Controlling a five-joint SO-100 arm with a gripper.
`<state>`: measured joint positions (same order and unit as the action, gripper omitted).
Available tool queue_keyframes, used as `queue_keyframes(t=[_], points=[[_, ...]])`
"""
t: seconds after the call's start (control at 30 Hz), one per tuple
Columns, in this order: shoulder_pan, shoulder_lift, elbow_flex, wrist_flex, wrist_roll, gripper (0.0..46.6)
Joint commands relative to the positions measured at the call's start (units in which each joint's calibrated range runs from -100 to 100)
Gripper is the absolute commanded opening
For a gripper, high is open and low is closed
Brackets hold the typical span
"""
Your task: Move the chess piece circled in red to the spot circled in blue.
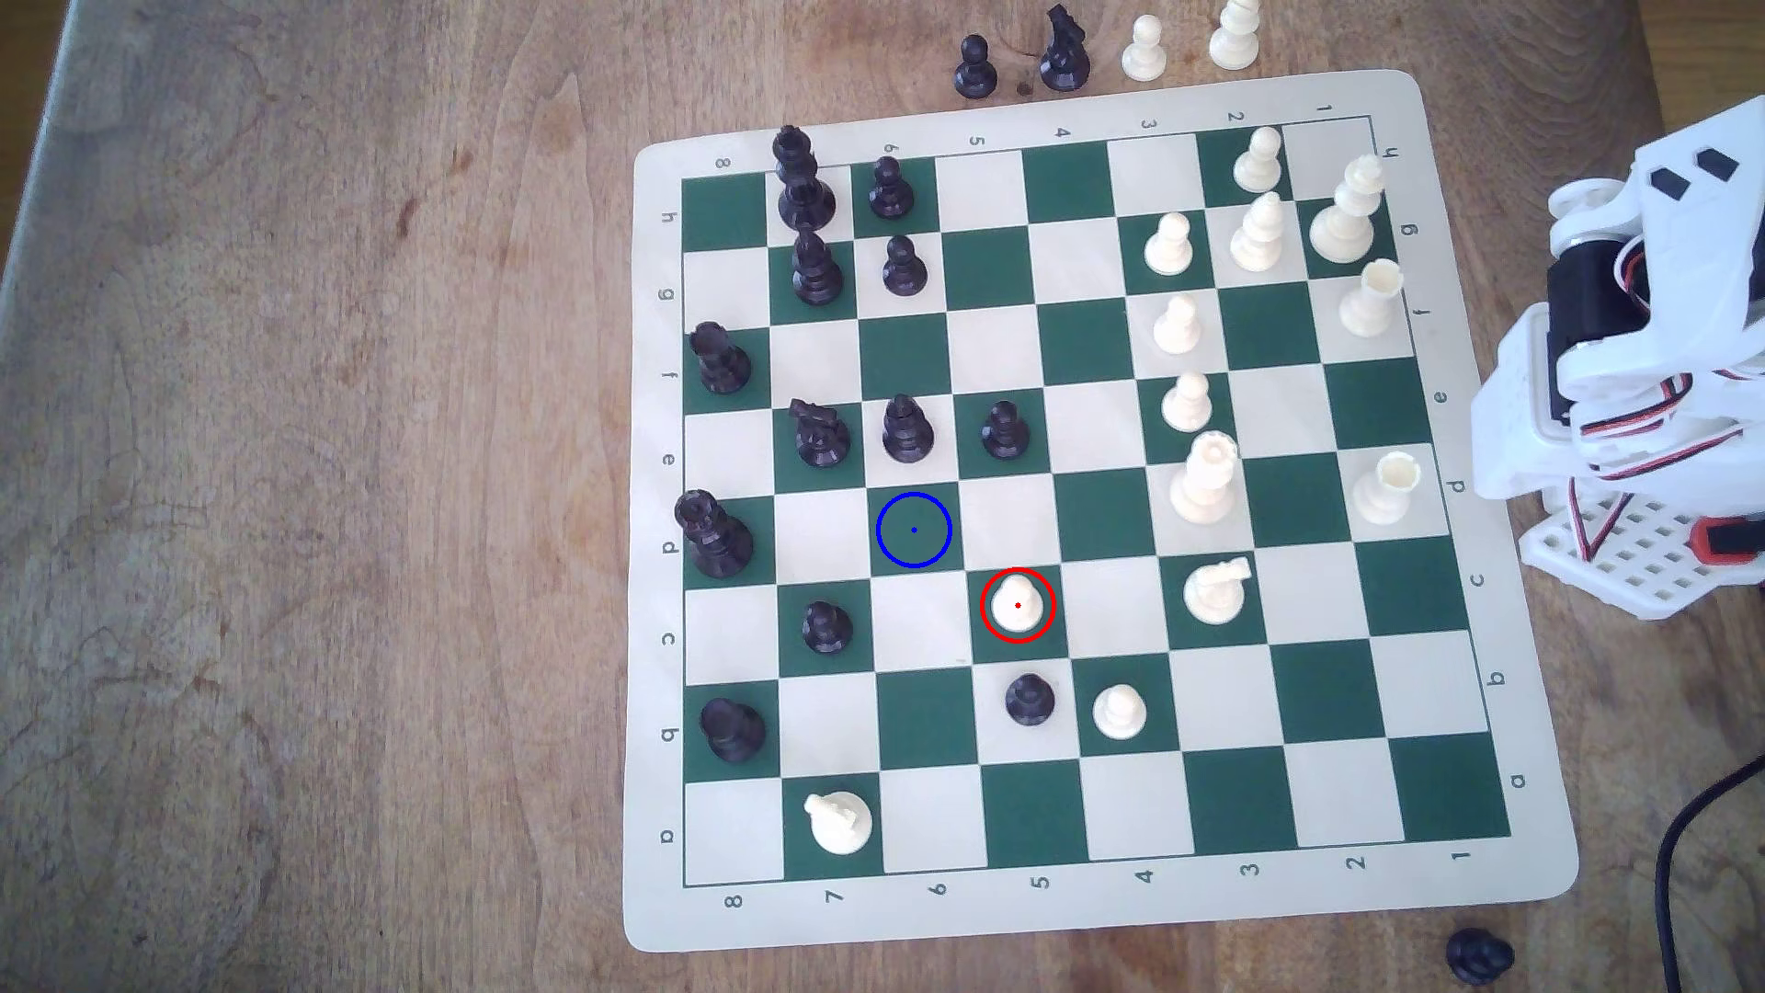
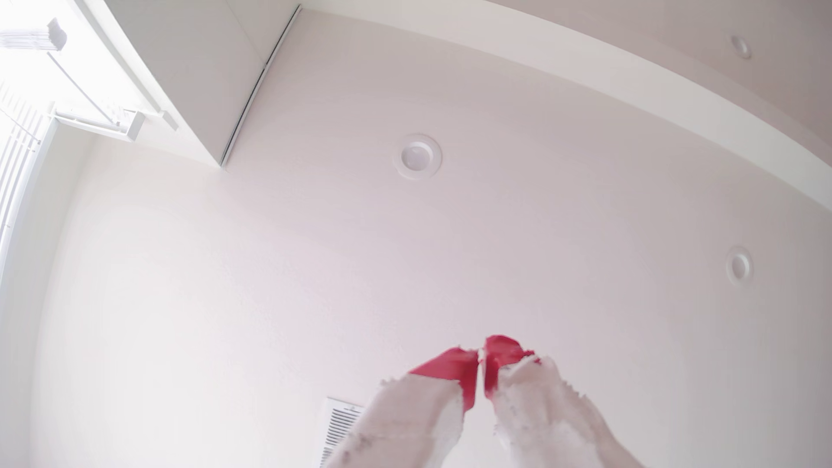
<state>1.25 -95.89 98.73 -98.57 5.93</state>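
The chess piece circled in red (image 1: 1017, 603) is a small cream piece with a smooth rounded top, standing upright on a dark green square toward the near side of the board (image 1: 1490, 888). The spot circled in blue (image 1: 914, 530) is a bare dark green square one step diagonally away, toward the exterior view's left and farther back. The white arm (image 1: 1643, 334) sits folded off the board's right edge, far from both. In the wrist view my gripper (image 2: 481, 355) points at the ceiling, its red-tipped fingers (image 2: 454, 369) pressed together with nothing between them.
Black pieces crowd the board's left half in the exterior view, with three just behind the blue spot (image 1: 907, 430). A black pawn (image 1: 1030, 699) and a cream pawn (image 1: 1119, 711) stand just in front of the circled piece. Captured pieces (image 1: 1060, 52) lie beyond the far edge.
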Motion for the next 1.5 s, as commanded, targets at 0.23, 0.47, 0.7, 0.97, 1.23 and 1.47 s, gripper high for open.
queue_keyframes(t=[0.23, 0.47, 0.7, 0.97, 1.23, 1.47], points=[[-2.23, 0.14, 0.09, 19.12, 0.15, 0.2], [0.90, 0.14, -5.26, 55.08, -0.10, 0.2], [2.54, 0.14, -10.70, 75.55, -0.98, 0.4], [-1.06, 0.14, -21.04, 114.37, -2.93, 0.2], [-7.39, 3.11, -26.30, 137.06, -3.03, 8.7], [-15.37, 17.54, -32.46, 147.30, -5.71, 12.7]])
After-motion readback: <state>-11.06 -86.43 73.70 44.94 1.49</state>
